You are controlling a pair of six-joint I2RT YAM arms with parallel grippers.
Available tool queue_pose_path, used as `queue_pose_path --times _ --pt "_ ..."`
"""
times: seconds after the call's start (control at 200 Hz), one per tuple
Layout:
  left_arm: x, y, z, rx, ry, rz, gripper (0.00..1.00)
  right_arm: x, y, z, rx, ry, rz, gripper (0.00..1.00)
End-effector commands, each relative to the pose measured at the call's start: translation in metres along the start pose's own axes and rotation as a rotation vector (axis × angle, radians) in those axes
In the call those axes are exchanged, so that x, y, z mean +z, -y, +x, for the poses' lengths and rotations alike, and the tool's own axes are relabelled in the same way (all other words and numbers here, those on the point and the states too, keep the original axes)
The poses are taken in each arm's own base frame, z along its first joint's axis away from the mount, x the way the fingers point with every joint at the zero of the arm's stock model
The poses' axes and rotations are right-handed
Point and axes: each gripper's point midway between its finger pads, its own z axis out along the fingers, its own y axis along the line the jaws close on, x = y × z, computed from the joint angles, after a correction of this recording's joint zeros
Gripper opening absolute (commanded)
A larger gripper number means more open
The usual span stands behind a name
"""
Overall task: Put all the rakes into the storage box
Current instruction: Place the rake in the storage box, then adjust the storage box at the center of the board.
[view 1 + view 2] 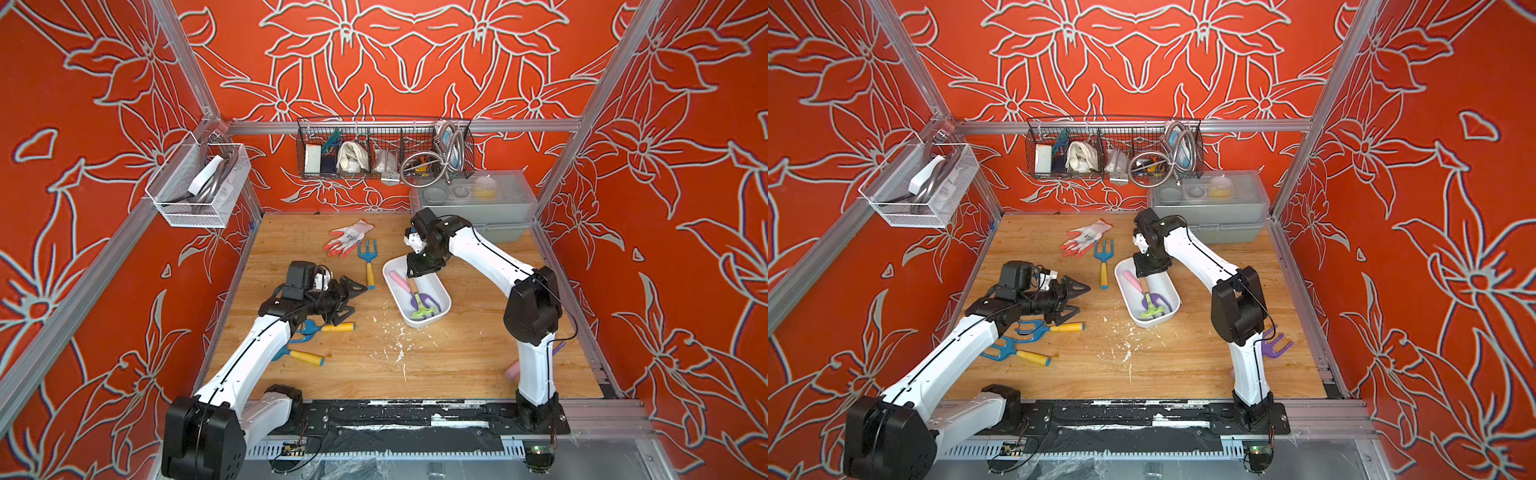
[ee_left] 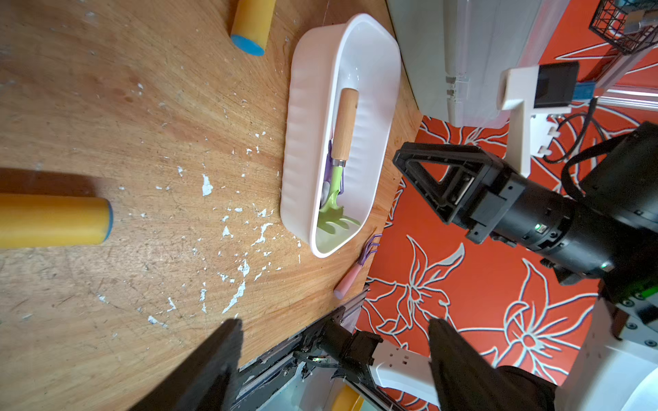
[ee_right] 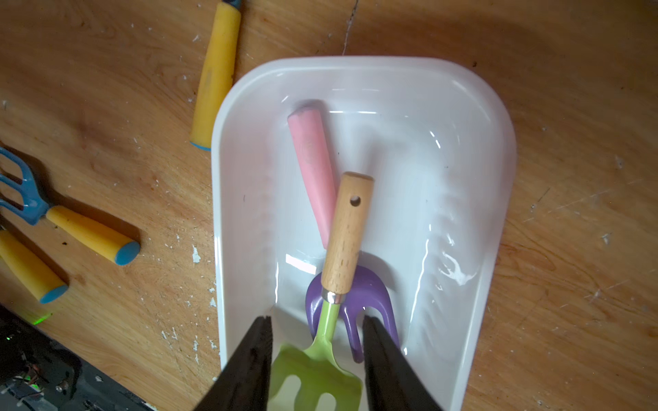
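The rake [image 3: 347, 231], with a wooden handle and a green head, lies inside the white storage box [image 3: 228, 178] across a pink-handled purple fork [image 3: 313, 167]. My right gripper [image 3: 317, 320] hangs just over the box's far end, open. Its fingers stand either side of the green neck without touching it. In both top views the rake [image 1: 423, 309] [image 1: 1152, 309] shows in the storage box [image 1: 446, 297] [image 1: 1177, 299] below the right gripper [image 1: 419, 270] [image 1: 1148, 268]. My left gripper [image 1: 359, 298] [image 2: 334, 323] hovers open and empty to the left of the box.
Three blue forks with yellow handles [image 1: 368, 259] [image 1: 328, 328] [image 1: 303, 356] and a pair of gloves [image 1: 349, 237] lie on the wooden table. A grey case [image 1: 478, 203] stands at the back right. A purple fork [image 1: 1277, 345] lies behind the right arm. Wire baskets hang on the walls.
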Motion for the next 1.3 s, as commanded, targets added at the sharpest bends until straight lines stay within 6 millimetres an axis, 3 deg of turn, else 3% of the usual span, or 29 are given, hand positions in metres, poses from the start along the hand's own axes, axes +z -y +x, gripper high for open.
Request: queue_pose_path --times 0.0,0.245,0.496,0.696,0.841,1.141,1.296 --pt "-0.001 -0.003 -0.001 0.005 0.005 -0.005 0.83 -0.019 0.003 -0.003 -0.021 0.032 0.042 0.44" --pt "-0.003 -0.011 -0.001 -0.010 0.019 -0.037 0.82 -0.029 0.014 0.008 -0.020 0.042 0.077 0.43" --pt "-0.008 -0.038 0.000 -0.073 0.048 -0.105 0.81 -0.032 0.037 0.028 0.019 0.034 0.121 0.43" --pt "-0.006 -0.048 0.003 -0.101 0.039 -0.125 0.81 -0.024 0.059 0.050 0.116 0.020 0.072 0.50" --pt "-0.006 -0.048 0.003 -0.102 0.038 -0.125 0.81 -0.005 0.069 0.068 0.234 -0.005 -0.037 0.54" --pt "-0.007 -0.047 0.005 -0.097 0.025 -0.127 0.81 0.016 0.053 0.082 0.294 -0.038 -0.152 0.55" --pt "-0.007 -0.050 0.007 -0.097 0.018 -0.132 0.81 0.011 0.038 0.084 0.277 -0.030 -0.171 0.54"
